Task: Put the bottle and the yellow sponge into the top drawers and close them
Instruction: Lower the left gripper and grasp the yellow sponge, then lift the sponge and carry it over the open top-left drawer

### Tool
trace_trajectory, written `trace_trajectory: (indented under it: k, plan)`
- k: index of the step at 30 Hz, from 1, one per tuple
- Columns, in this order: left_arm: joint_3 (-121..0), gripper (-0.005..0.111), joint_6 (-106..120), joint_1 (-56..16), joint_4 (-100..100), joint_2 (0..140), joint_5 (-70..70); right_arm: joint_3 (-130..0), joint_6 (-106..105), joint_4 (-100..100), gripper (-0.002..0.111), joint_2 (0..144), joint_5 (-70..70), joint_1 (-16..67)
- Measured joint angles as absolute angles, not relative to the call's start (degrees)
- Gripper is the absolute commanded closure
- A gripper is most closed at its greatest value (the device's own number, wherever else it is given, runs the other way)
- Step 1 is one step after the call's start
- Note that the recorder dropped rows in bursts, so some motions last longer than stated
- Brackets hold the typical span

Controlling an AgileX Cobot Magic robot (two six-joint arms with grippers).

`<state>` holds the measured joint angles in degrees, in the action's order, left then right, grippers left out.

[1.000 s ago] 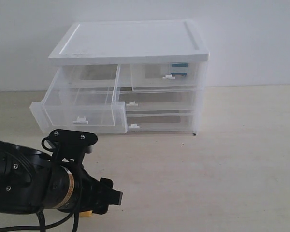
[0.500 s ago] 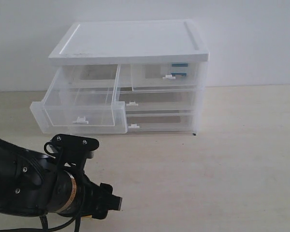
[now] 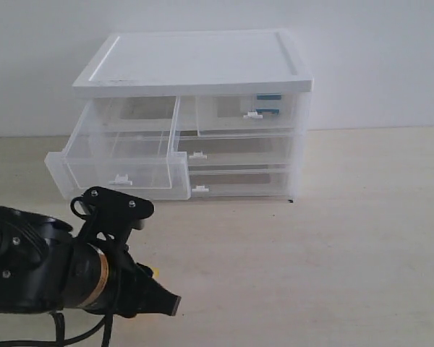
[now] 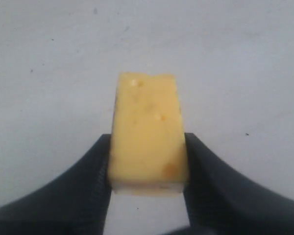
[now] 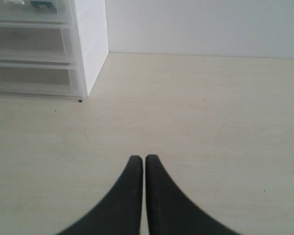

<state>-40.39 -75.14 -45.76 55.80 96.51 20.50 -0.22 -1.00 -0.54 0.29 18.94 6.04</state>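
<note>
The yellow sponge (image 4: 147, 132) stands on the table between the two black fingers of my left gripper (image 4: 147, 139). Both fingers press against its sides, so the gripper is shut on it. In the exterior view only a yellow sliver of the sponge (image 3: 155, 272) shows beside the left gripper (image 3: 161, 293), low at the front left. The left top drawer (image 3: 119, 165) is pulled out and holds nothing. The right top drawer (image 3: 249, 112) is pushed in, and the teal of the bottle (image 3: 269, 100) shows through its clear front. My right gripper (image 5: 144, 159) is shut on nothing above bare table.
The white-topped cabinet (image 3: 195, 61) stands at the back against a white wall. Two wider drawers (image 3: 235, 153) below the top pair are pushed in. The cabinet's corner (image 5: 90, 58) lies off to one side in the right wrist view.
The left gripper turned a little and closed on the sponge. The yellow sliver of sponge now shows higher, next to the fingers. The cabinet and drawers have not moved.
</note>
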Motion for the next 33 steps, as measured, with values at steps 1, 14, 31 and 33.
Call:
trace_trajectory:
  k: [1,14,31,33]
  plan:
    - [-40.39,0.103,-66.99,-45.76,50.14,94.17,20.90,-0.22,-1.00,-0.54,0.108,0.29,18.94,6.04]
    - [-43.02,0.103,-18.73,-45.76,16.47,70.08,37.78,-0.22,-1.00,-0.54,0.108,0.29,18.94,6.04]
    - [-61.61,0.103,-22.96,-44.28,26.76,69.91,45.70,-0.22,-1.00,-0.47,0.108,0.29,18.94,6.04]
    - [-63.35,0.103,-23.59,-42.63,27.64,71.92,45.83,-0.22,-1.00,-0.47,0.108,0.29,18.94,6.04]
